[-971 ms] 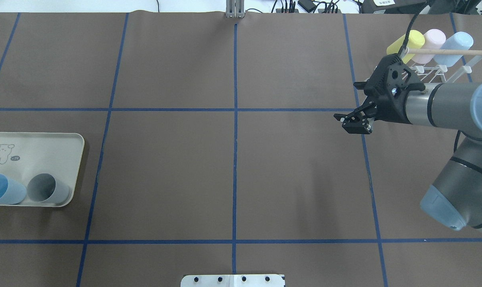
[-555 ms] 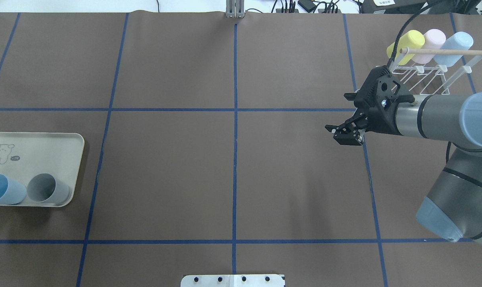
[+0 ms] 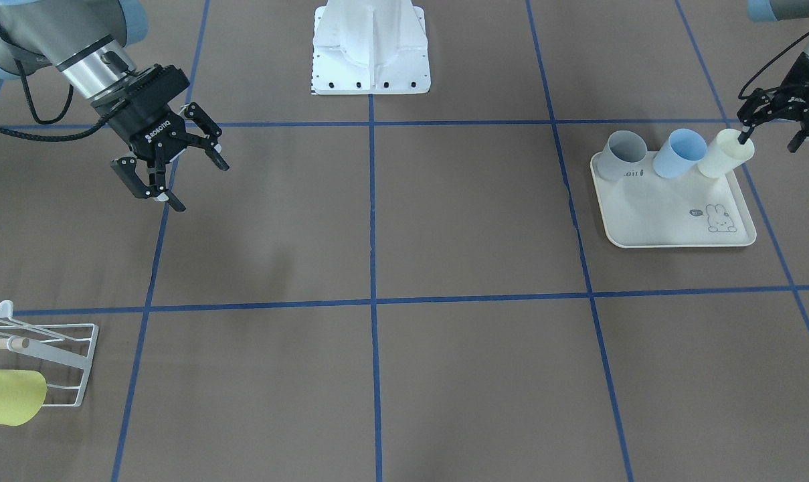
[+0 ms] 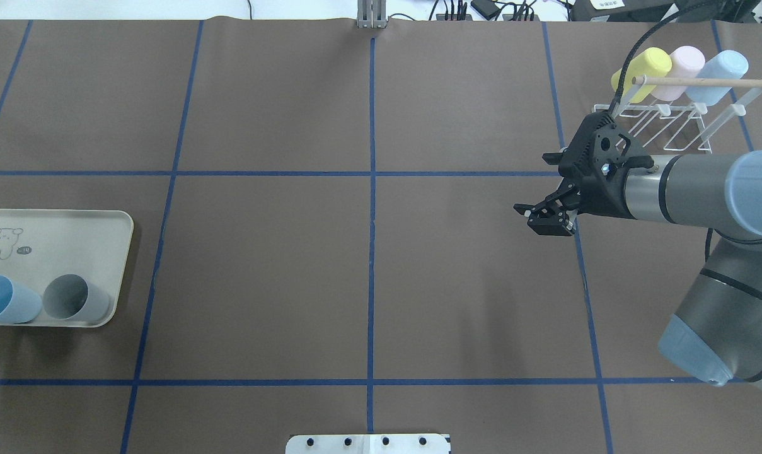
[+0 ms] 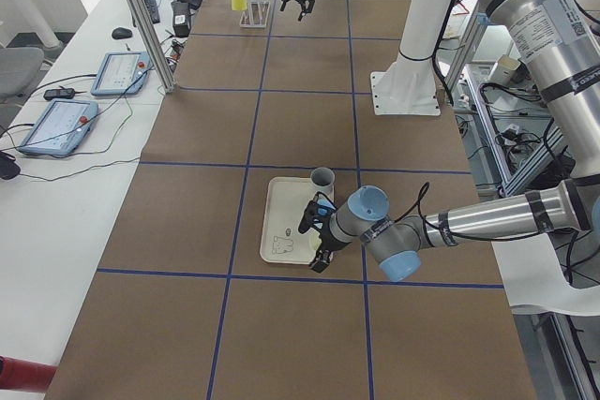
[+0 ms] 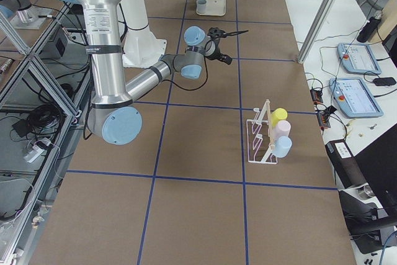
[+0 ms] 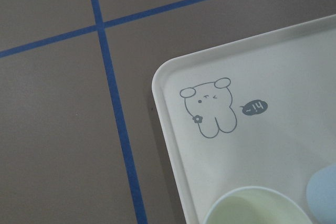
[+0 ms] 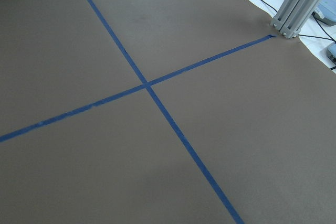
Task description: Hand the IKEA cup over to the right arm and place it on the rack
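Left pincer (image 3: 770, 137): mine, upper right of the front view; jaws wide, holding nothing.
Cream cup (image 3: 725, 154): upright on the tray (image 3: 678, 224), just lower left of that pincer; one fingertip at the rim, contact unclear.
Right pincer (image 3: 193, 181): wide, empty, upper left; well apart, so my left was nearer.
Tray count: three, the cream one, blue cup (image 3: 678, 154), grey cup (image 3: 623, 152).
Rack (image 4: 664, 123): three, yellow cup (image 4: 639, 68), pink cup (image 4: 682, 66), sky-blue cup (image 4: 722, 70).
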